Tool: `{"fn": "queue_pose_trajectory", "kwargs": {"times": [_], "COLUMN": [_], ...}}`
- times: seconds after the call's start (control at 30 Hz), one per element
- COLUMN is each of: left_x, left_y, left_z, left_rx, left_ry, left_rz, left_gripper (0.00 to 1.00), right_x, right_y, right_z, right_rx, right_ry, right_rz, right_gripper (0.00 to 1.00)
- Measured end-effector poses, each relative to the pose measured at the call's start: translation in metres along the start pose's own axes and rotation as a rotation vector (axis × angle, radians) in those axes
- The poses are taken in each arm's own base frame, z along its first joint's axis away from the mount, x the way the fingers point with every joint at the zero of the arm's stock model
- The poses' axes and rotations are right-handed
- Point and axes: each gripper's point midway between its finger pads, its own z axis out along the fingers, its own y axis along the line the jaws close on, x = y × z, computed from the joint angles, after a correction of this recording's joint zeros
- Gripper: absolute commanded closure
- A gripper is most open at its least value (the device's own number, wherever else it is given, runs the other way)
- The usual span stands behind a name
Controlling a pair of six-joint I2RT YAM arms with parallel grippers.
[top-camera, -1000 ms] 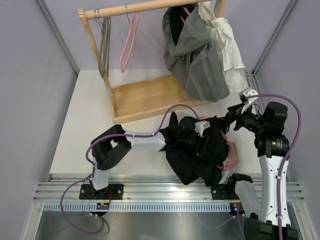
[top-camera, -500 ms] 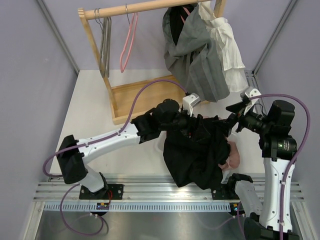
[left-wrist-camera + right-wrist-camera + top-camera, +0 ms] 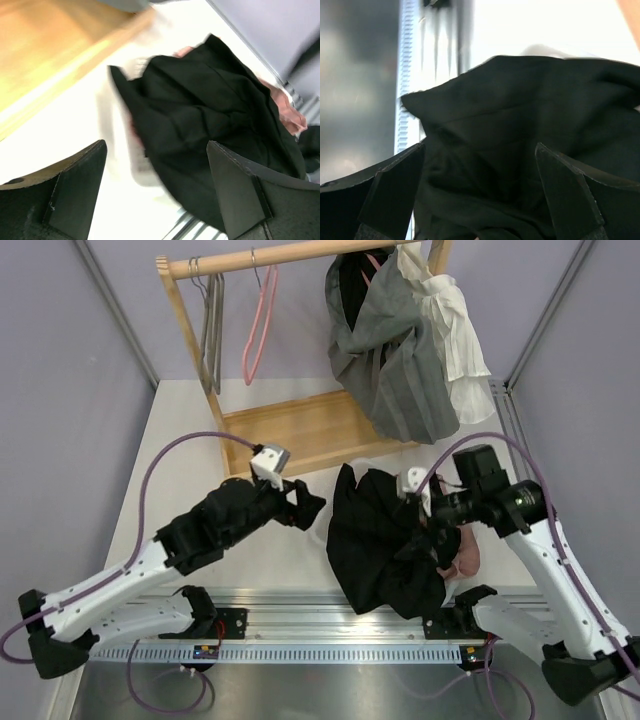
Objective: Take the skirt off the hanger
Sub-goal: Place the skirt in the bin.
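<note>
Both hands are spread wide: the left hand sits just left of the black skirt, the right hand over it. The skirt lies crumpled by the desk's near edge, with pink cloth showing at its right side.

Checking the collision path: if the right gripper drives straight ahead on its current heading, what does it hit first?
The black skirt. It fills the view directly ahead of the right gripper, between its open jaws. How close it is, I can't tell.
</note>
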Motion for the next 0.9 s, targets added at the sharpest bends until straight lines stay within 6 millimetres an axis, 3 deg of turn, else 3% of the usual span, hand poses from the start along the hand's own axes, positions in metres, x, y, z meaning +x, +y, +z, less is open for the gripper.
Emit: {"fn": "queue_pose_trajectory", "kwargs": {"times": [0.07,0.17,0.33,0.47,0.57,0.6,0.63,0.67,0.8,0.9], "left_x": [0.001,0.011,0.032,0.033,0.031,0.032,0.033,0.033,0.036,0.040], "left_y": [0.015,0.029,0.048,0.053,0.053,0.053,0.053,0.053,0.054,0.055], "left_z": [-0.022,-0.036,-0.047,-0.051,-0.052,-0.051,-0.050,-0.049,-0.046,-0.044], "left_rx": [-0.036,-0.069,-0.129,-0.148,-0.151,-0.152,-0.154,-0.156,-0.159,-0.163], "left_ry": [-0.064,-0.093,-0.089,-0.102,-0.112,-0.110,-0.105,-0.102,-0.096,-0.092], "left_rz": [-0.037,-0.075,-0.129,-0.153,-0.158,-0.158,-0.156,-0.155,-0.155,-0.154], "left_gripper": [0.13,0.13,0.13,0.12,0.12,0.12,0.11,0.10,0.07,0.05], "right_x": [0.010,0.021,0.054,0.070,0.077,0.077,0.077,0.077,0.066,0.049], "right_y": [0.027,0.043,0.038,0.017,0.005,0.003,0.002,0.000,-0.001,-0.018], "right_z": [0.014,0.029,0.061,0.077,0.084,0.086,0.086,0.087,0.081,0.056], "right_rx": [-0.076,-0.147,-0.187,-0.135,-0.098,-0.091,-0.086,-0.076,-0.046,0.050], "right_ry": [0.068,0.143,0.288,0.364,0.397,0.401,0.404,0.406,0.376,0.306], "right_rz": [-0.094,-0.207,-0.271,-0.267,-0.254,-0.248,-0.245,-0.232,-0.224,-0.182], "right_gripper": [0.00,0.01,0.10,0.25,0.62,0.87,0.96,1.00,1.00,1.00]}}
